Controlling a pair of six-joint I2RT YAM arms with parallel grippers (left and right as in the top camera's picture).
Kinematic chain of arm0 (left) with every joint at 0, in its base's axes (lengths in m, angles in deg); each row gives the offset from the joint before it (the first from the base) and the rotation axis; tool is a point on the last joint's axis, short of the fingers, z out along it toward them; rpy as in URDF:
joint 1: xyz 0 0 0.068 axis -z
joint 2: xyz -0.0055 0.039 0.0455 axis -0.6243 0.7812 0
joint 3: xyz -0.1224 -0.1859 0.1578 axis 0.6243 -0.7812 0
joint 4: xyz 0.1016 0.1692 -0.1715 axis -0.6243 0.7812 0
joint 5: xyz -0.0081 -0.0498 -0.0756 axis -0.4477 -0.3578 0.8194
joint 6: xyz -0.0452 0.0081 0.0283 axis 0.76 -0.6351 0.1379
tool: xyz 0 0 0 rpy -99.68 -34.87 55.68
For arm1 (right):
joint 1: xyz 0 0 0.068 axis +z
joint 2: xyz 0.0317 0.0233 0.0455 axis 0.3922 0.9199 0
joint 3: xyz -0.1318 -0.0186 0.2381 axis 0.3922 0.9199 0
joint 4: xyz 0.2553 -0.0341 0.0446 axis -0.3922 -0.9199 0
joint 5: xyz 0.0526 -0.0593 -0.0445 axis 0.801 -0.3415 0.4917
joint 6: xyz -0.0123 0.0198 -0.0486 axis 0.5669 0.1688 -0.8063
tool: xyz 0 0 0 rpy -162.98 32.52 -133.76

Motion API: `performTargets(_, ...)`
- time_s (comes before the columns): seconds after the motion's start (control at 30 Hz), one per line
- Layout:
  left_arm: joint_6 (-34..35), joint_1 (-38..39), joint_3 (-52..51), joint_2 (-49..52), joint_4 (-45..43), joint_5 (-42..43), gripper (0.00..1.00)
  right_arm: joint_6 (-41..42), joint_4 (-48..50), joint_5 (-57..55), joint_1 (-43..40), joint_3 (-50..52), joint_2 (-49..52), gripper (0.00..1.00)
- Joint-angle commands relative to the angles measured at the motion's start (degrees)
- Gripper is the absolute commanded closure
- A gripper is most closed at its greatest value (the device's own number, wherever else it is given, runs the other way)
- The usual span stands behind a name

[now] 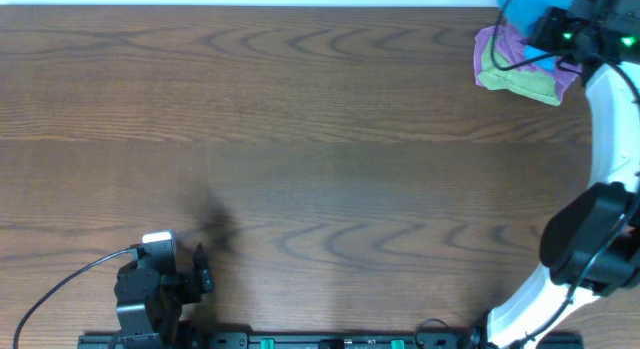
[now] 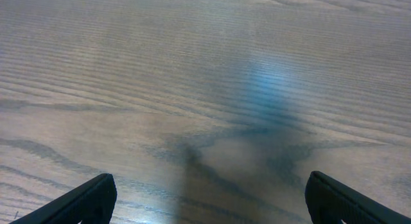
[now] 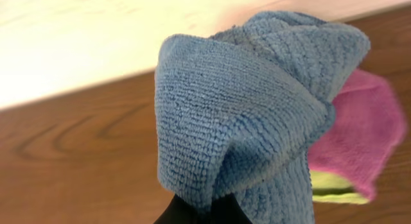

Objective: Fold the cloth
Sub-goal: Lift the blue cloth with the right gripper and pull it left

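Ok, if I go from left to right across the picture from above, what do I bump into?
Black cable → left claw → pink and green cloths.

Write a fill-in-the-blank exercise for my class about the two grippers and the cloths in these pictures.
1. The cloth pinched by the right gripper is ____ in colour.
2. The left gripper hangs over the bare table with its jaws ____.
3. In the overhead view, the pink cloth and the green cloth lie near the table's far ____ corner.

Missing words: blue; open; right.
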Motion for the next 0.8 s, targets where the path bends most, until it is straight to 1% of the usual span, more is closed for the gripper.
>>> performTargets(0.0,0.24,0.28,-2.32,-0.37,1.84,-0.85,0.05,-1.57,-1.60,0.48,3.80,-1.11,-3.58,0.99)
performTargets(0.3,0.24,0.28,-2.32,-0.37,1.84,-0.87,0.05,-2.58,-6.73,0.24,15.43,-1.11,-11.02,0.99)
performTargets(0.5,0.24,0.28,-2.32,-0.37,1.84,-0.85,0.05,-2.58,-12.00,0.09,24.46,-1.11,-12.41,0.99)
performTargets(0.63,0.24,0.28,-2.32,-0.37,1.84,-0.87,0.05,-2.58,-17.44,-4.76,31.01,-1.11,-12.41,0.99)
performTargets(0.77,0.24,0.28,-2.32,-0.37,1.84,-0.87,0.05,-2.58,-23.41,-7.28,34.34,-1.11,-12.41,0.99)
